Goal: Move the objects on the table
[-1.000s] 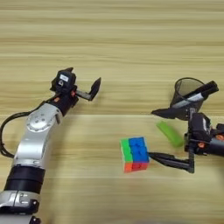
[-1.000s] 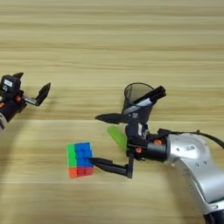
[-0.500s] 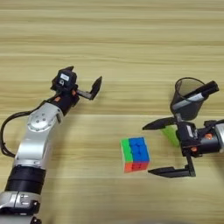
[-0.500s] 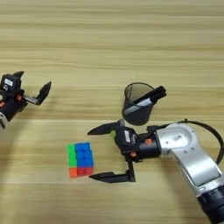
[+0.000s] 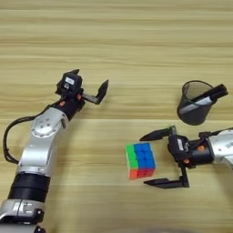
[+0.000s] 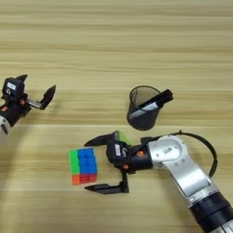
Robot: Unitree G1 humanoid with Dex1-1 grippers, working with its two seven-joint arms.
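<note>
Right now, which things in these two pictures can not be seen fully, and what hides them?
- Green block: only a sliver shows in the right eye view; the right end effector covers the rest. In the left eye view it is fully hidden.
- Puzzle cube: its underside and far faces are hidden by the cube itself.
- Marker: its lower part is inside the mesh pen cup.
- Left arm: cut by the right eye view's left edge.

- You see only a sliver of the green block (image 6: 119, 135); the right gripper (image 6: 101, 164) covers the rest.
- Your right arm (image 5: 223, 148) is cut off at the left eye view's edge.
- The marker (image 6: 150, 104) disappears into the pen cup (image 6: 143, 113), lower end hidden.
</note>
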